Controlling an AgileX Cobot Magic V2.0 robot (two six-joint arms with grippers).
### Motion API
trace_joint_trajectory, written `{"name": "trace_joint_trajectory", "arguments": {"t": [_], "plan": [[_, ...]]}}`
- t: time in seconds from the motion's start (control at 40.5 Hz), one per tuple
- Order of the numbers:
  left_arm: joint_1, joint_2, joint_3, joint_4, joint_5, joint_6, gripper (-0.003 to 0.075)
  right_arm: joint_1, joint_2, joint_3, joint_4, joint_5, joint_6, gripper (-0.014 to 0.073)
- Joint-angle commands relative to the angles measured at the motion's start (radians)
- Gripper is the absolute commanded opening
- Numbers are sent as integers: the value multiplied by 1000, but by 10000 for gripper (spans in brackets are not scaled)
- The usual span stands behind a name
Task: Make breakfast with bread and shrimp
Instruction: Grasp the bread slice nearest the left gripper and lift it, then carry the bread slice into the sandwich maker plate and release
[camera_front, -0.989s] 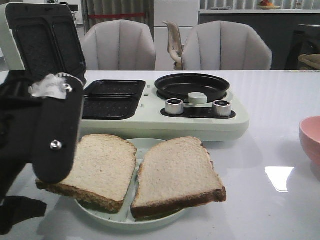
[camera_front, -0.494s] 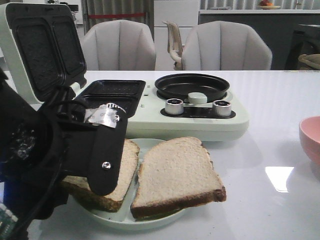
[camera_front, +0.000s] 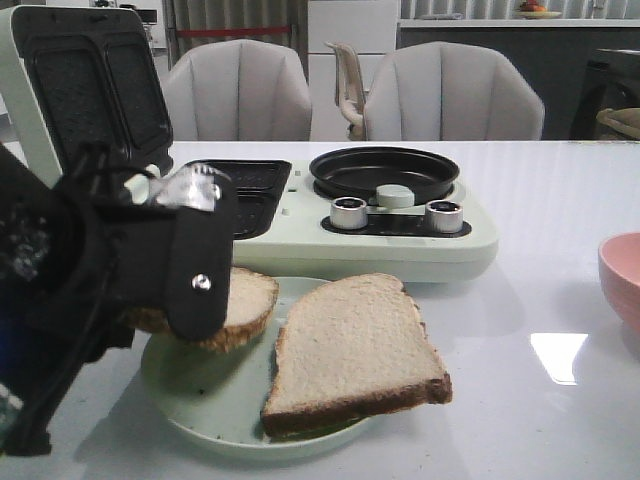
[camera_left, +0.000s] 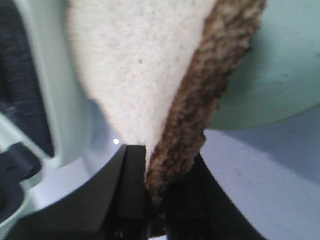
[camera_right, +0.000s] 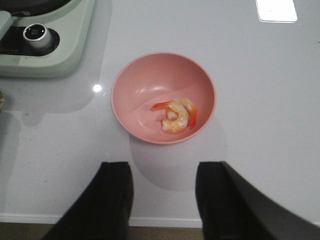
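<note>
Left pincer (camera_left: 150, 200) clamped on 1 bread slice (camera_front: 240, 305) by its crust edge; slice is lifted clear of the pale green plate (camera_front: 200, 400), hanging above the plate's left half, just in front of the open sandwich maker (camera_front: 300, 215). 2nd bread slice (camera_front: 350, 350) lies flat on the plate's right half, corner overhanging the rim. Right pincer (camera_right: 162, 192) is apart, holding nothing, hovering near the pink bowl (camera_right: 135, 85) on the worktop (camera_right: 260, 75). Shrimp (camera_right: 176, 114) sit in the bowl, right of centre.
</note>
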Motion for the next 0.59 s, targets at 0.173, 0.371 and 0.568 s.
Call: {"name": "trace_joint_trajectory", "arguments": {"t": [0.173,0.371,0.568], "plan": [[14,-262,-42,189,79,-5,101,-6,11,-34,4,-68,-2,423],[132,-232,-155,236,-14,-5,101,-6,11,-34,4,-67,-2,423],[269,-118,-294,248,-161,-5,101,-6,11,-34,4,-68,-2,423]]}}
